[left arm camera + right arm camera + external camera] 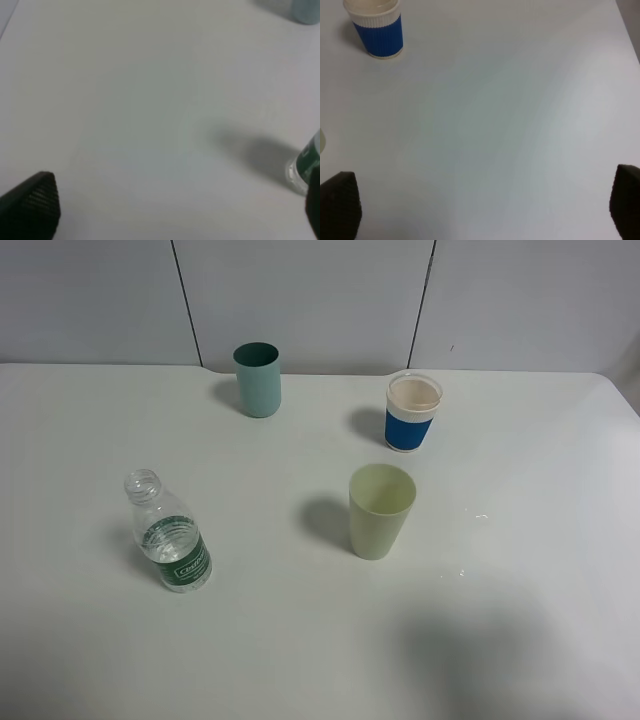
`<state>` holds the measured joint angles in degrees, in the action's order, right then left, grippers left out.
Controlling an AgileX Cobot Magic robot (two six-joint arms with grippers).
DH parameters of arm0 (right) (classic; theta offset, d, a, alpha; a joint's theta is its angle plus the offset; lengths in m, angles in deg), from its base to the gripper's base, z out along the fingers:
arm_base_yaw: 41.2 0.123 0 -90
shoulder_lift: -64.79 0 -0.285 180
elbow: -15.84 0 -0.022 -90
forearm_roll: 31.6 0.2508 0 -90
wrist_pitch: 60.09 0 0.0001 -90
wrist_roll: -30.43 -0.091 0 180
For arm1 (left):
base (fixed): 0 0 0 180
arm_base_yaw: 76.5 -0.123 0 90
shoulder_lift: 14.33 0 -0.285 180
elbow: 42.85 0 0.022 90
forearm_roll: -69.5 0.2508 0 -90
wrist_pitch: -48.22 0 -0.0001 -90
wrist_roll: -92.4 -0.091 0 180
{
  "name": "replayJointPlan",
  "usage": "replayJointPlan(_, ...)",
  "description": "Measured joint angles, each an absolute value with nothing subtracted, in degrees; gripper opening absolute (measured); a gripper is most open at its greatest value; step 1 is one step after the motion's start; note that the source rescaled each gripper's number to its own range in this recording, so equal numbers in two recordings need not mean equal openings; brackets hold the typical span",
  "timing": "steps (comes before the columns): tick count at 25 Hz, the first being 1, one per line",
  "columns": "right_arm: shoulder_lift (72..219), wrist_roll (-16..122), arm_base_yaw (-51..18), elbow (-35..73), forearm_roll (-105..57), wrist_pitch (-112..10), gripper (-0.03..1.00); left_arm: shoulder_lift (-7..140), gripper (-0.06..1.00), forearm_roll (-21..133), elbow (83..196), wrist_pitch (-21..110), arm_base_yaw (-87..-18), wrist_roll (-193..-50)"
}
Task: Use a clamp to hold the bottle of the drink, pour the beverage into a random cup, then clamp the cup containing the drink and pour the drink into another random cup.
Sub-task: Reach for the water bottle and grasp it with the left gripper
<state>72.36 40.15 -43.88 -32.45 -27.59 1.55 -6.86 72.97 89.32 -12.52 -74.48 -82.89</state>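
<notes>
A clear uncapped bottle (168, 532) with a green label stands on the white table at the front left; its base shows in the left wrist view (306, 167). A teal cup (258, 379) stands at the back, also in the left wrist view (306, 11). A blue and white paper cup (412, 412) stands at the back right, also in the right wrist view (376, 27). A pale green cup (380, 510) stands in the middle. Neither gripper shows in the high view. The left gripper (180, 205) and right gripper (482, 205) are open and empty, fingertips wide apart above bare table.
A few small drops of liquid (478, 516) lie on the table right of the pale green cup. A soft shadow (480, 650) falls on the front right of the table. A grey panelled wall (320, 300) runs behind the table's far edge.
</notes>
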Motion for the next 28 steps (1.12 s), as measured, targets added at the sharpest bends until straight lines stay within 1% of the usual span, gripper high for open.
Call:
replayJointPlan(24,72.36,40.15,-43.88,-32.45,-27.59,1.55,1.0,-6.64,1.0,73.02,89.32,-12.52,-74.48,-82.89)
replayJointPlan(28,72.36,40.15,-43.88,-32.45,-27.59,1.55,1.0,1.37,1.0,74.51,89.98,-11.48,-74.48,-83.05)
